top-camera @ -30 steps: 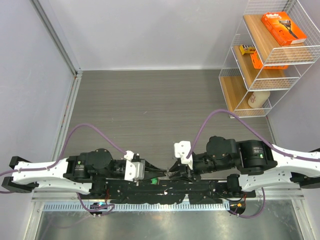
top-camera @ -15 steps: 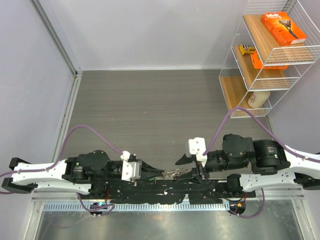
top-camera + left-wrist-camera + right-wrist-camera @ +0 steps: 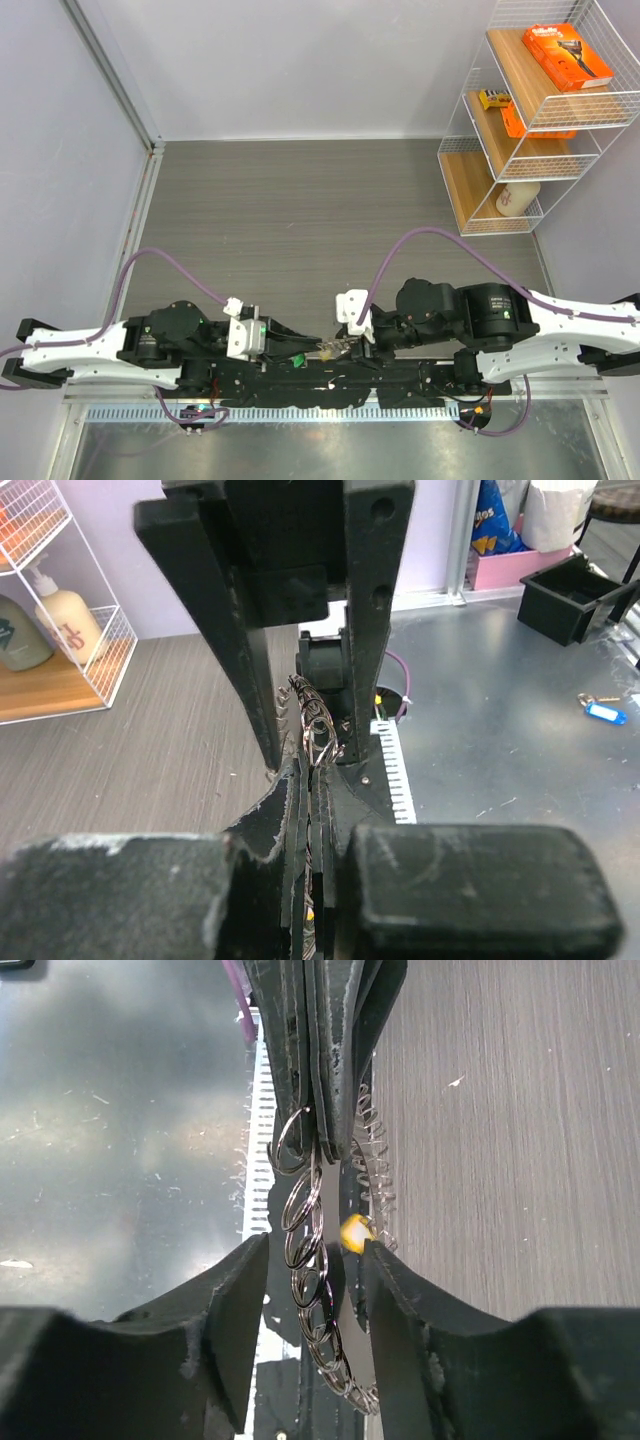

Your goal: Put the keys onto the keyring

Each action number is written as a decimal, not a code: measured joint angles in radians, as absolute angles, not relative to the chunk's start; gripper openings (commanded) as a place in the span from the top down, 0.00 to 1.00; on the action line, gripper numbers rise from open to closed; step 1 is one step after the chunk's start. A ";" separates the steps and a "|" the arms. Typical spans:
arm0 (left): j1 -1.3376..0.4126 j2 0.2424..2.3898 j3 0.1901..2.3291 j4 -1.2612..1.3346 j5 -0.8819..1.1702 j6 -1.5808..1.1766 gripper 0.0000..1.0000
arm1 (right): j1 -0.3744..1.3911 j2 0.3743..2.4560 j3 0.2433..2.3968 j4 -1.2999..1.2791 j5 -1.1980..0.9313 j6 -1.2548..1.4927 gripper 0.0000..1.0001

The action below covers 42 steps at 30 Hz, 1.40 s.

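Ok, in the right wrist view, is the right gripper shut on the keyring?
No, the right gripper is open: its fingers stand apart around the keyring, with a clear gap beside it.

A grey wood-grain table (image 3: 300, 200) is shown. Left of and well beyond the left gripper's fingers (image 3: 470, 890), a white wire shelf (image 3: 105, 645) is set at its edge. Right of them, a blue-tagged key (image 3: 603, 711) is laid on a steel surface (image 3: 500, 740).

Keyring (image 3: 329, 349) between left hand (image 3: 312, 350) and right hand (image 3: 347, 346), near the table's (image 3: 300, 220) front edge.
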State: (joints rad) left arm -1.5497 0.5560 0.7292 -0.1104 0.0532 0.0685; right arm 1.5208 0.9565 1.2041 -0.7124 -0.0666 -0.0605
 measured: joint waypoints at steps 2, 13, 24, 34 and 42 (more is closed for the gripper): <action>-1.550 0.545 0.725 -0.102 0.054 0.059 1.00 | 1.524 0.960 1.204 -0.712 -0.060 -0.068 0.78; -1.549 0.512 0.678 -0.049 0.092 0.033 1.00 | 1.534 0.963 1.205 -0.705 -0.073 -0.093 0.95; -1.543 0.487 0.651 0.011 0.160 0.006 1.00 | 1.535 0.968 1.220 -0.711 -0.123 -0.101 0.95; -1.541 0.500 0.645 0.064 0.187 -0.070 1.00 | 1.538 0.968 1.234 -0.712 -0.154 -0.101 0.80; -1.544 0.472 0.629 0.091 0.093 -0.090 1.00 | 1.536 0.950 1.234 -0.718 -0.050 -0.089 0.48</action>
